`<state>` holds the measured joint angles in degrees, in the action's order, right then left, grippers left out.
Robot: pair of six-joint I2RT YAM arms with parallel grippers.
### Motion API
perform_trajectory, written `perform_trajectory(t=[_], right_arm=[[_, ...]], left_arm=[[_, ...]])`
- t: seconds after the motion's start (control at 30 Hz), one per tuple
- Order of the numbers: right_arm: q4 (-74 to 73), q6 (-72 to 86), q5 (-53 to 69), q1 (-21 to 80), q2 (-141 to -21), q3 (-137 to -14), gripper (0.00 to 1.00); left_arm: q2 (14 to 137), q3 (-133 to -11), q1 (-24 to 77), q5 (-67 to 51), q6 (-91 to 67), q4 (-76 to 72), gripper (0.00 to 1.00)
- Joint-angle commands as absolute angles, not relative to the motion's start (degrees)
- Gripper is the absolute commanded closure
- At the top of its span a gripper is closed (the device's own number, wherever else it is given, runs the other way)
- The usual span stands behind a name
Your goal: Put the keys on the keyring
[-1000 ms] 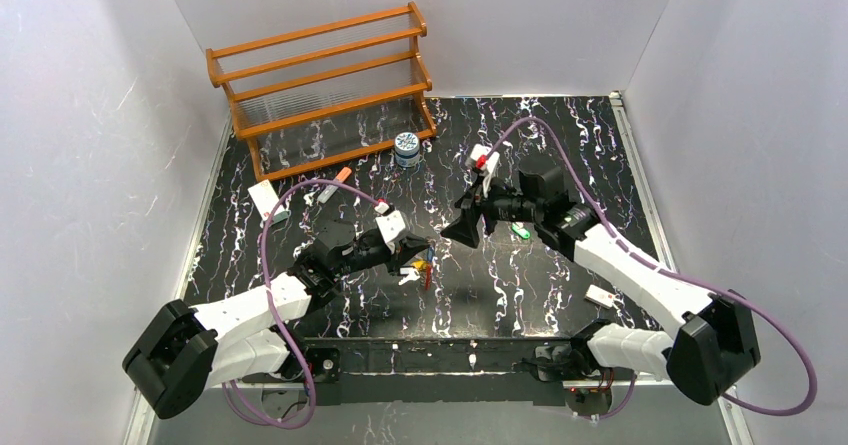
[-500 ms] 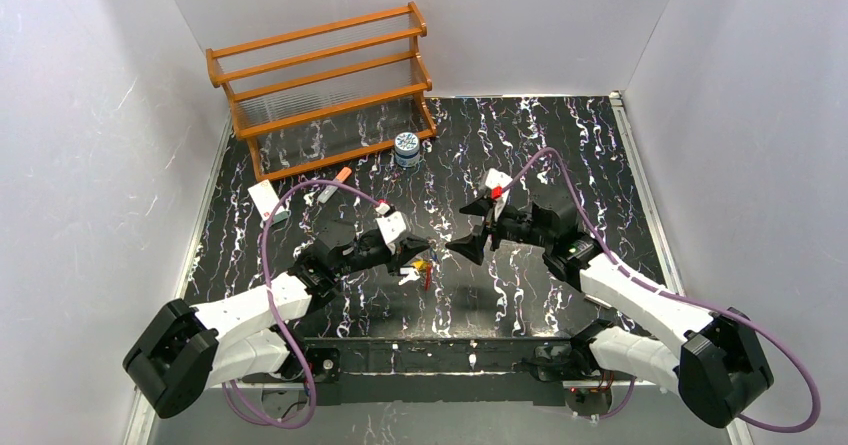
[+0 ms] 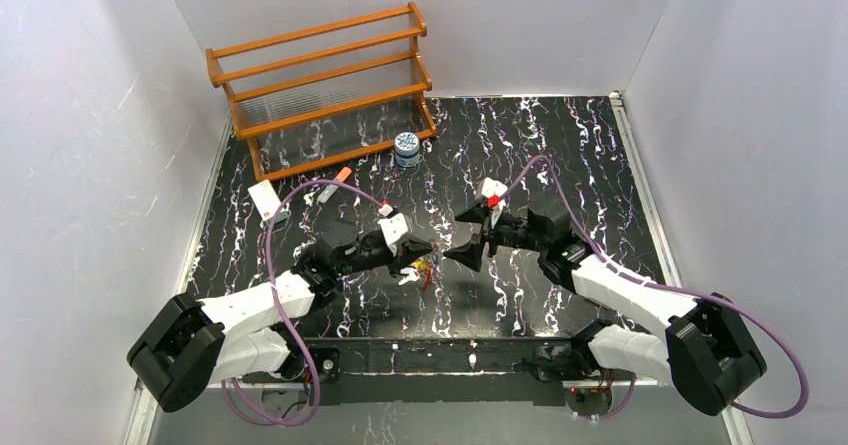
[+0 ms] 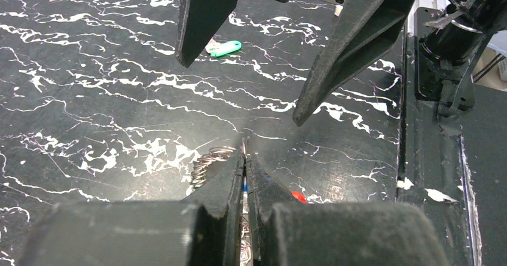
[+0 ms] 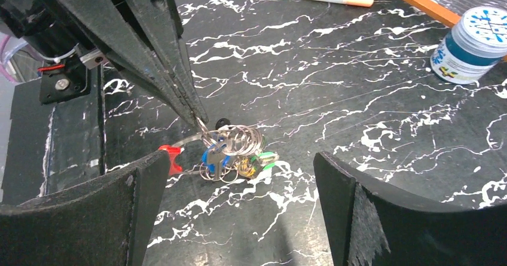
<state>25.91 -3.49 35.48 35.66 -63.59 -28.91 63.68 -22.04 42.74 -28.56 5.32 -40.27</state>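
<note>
My left gripper (image 3: 424,259) is shut on the thin silver wire of the keyring (image 5: 200,124) and holds it well above the table, near the middle. The ring's red part (image 5: 171,157) shows beside it. A bunch of small rings with a blue key (image 5: 214,156), a green key (image 5: 266,157) and a yellow key (image 5: 245,169) hangs at the left fingertips (image 5: 190,107). My right gripper (image 3: 463,250) is open and empty, facing the bunch from close by, jaws wide on both sides of it. A loose green key (image 4: 224,48) lies on the table behind the right fingers (image 4: 353,45).
A wooden rack (image 3: 320,85) stands at the back left. A blue-white jar (image 3: 406,149) and an orange-tipped marker (image 3: 335,185) lie in front of it, and a white card (image 3: 264,198) at the left. Grey walls close in both sides.
My right arm has come down, bringing its open gripper close to the bunch of keys. The left gripper has stayed put, still shut on the keyring.
</note>
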Motion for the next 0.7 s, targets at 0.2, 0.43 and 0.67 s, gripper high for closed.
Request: perform_trajectory(t=[0.2,0.43,0.67], right_arm=[[33.95,-15.35,51.15,35.60,-64.67,-24.87,0.01],[40.86,-14.31,56.45,35.60,-69.92,-25.58,0.15],[44.30,-12.13,56.83,35.60,-70.66,-25.36,0.33]], left_arm=[[63.04,-19.70,43.04,-35.97,7.53,-46.04,1.00],[63.37,-19.75,43.06,-37.73,8.15,-46.49,1.00],[62.94,-19.54,43.06,-37.02,7.80,-46.67,1.00]])
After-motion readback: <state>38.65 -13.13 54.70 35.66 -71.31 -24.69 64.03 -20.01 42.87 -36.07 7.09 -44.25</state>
